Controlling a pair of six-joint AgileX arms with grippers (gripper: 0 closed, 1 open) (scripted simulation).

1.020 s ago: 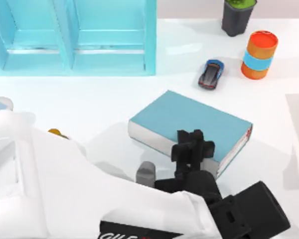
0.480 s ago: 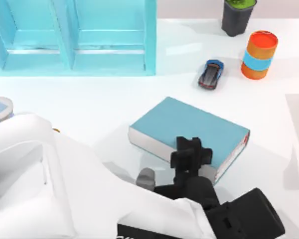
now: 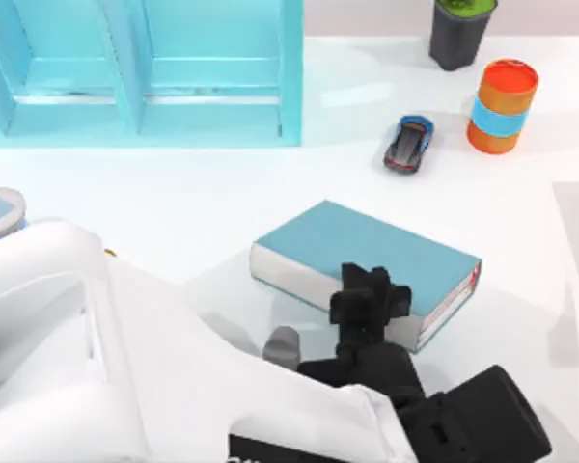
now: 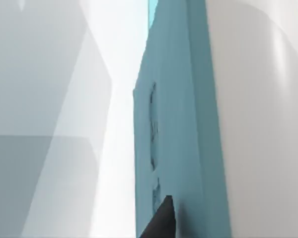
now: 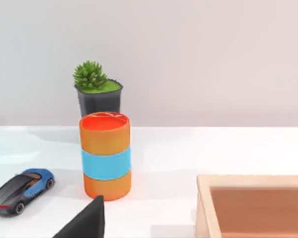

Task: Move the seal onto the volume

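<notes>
White casing of our left arm covered the near left of the desk. A tan sliver at its edge may have been the seal; we could not tell. The left gripper was against the near edge of the volume, presumably tipping it up. We could not tell whether its fingers were open, closed or gripping. The wrist camera faced the teal cover closely. The right gripper sat parked at the right, fingers' state also unclear. Beyond stood a toy car, an orange can, a plant pot and a blue shelf unit.
</notes>
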